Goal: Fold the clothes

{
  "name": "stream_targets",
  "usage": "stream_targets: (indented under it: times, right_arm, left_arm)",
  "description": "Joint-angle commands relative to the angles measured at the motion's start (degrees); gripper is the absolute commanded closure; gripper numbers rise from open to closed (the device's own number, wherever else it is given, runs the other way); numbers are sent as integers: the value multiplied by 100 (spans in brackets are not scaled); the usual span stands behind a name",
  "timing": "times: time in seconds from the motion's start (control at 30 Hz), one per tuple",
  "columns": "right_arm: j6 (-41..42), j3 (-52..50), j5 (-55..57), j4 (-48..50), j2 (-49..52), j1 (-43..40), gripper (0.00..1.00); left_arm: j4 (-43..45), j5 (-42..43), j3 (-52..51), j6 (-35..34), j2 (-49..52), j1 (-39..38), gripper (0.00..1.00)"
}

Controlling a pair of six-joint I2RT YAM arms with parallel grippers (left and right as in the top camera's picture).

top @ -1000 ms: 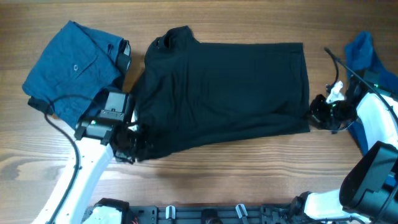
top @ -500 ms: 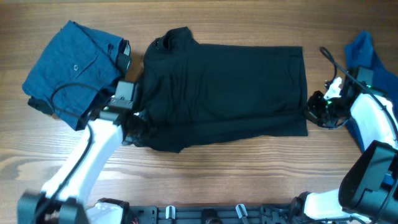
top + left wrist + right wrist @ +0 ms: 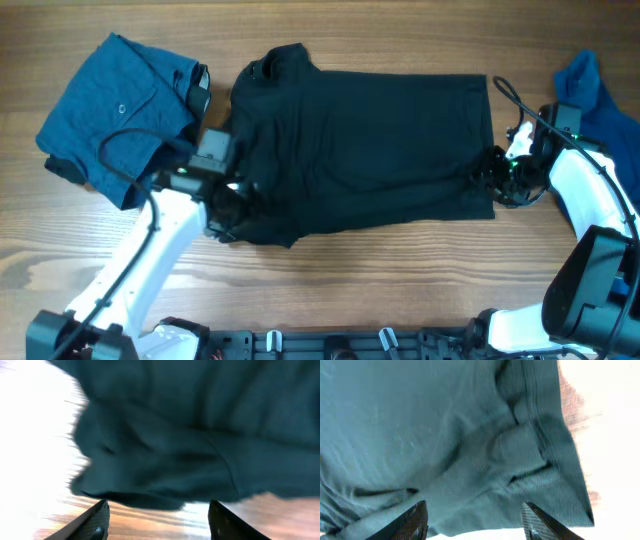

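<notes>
- The black T-shirt (image 3: 360,150) lies spread across the middle of the wooden worktop (image 3: 380,290). Its collar is at the upper left and its straight hem runs down the right side.
- The shirt's lower left corner is rumpled and bunched, while the rest lies fairly flat.
- The darker blue buttoned garment (image 3: 115,105) sits folded at the upper left, just beside the T-shirt's collar end.
- The blue shirt (image 3: 590,95) is heaped at the far right edge, behind the right arm and apart from the T-shirt.
- The left gripper (image 3: 232,205) is at the T-shirt's bunched lower left corner.
- In the left wrist view its two fingers (image 3: 95,522) are spread wide. The folded cloth edge lies just ahead of the tips, bare wood shows between them, and nothing is pinched.
- The right gripper (image 3: 490,178) is at the T-shirt's right edge, near the lower corner of the hem.
- In the right wrist view its fingers (image 3: 417,520) also stand wide apart over the cloth. The stitched hem band and a small fold lie in front of them, and the gripper has not closed on the fabric.
- In both wrist views the cloth looks dark teal, and the worktop beyond it is washed out by glare.
</notes>
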Motion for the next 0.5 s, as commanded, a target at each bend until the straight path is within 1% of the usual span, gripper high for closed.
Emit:
stream_targets:
  times: [0.0, 0.07, 0.13, 0.17, 0.27, 0.33, 0.37, 0.4, 0.43, 0.47]
  right_arm:
    - [-136, -59, 37, -127, 44, 7, 39]
    - [-136, -59, 37, -164, 44, 7, 39]
    - [-136, -59, 35, -166, 44, 7, 39]
    - [-140, -59, 37, -170, 44, 7, 39]
    - [-162, -59, 35, -170, 44, 7, 39]
    - [-162, -59, 35, -175, 44, 7, 39]
    - [-162, -59, 35, -179, 44, 7, 39]
    - [-162, -59, 35, -179, 44, 7, 39]
    - [-160, -57, 35, -177, 44, 7, 39]
    - [-157, -55, 35, -175, 44, 7, 39]
  left_arm:
    - [164, 9, -2, 116, 122, -955, 35]
    - [407, 13, -44, 114, 463, -1423, 36]
    - [457, 7, -46, 59, 817, -1679, 42]
    - [466, -9, -44, -66, 966, -1711, 41]
    - [695, -4, -44, -24, 1325, -1705, 34]
    - [774, -9, -44, 33, 1580, -1705, 33]
    - [807, -15, -44, 129, 1707, -1705, 38]
    - [837, -9, -44, 136, 1781, -1705, 40]
    - [876, -9, -44, 136, 1810, -1705, 47]
    - [905, -42, -44, 138, 1812, -1705, 56]
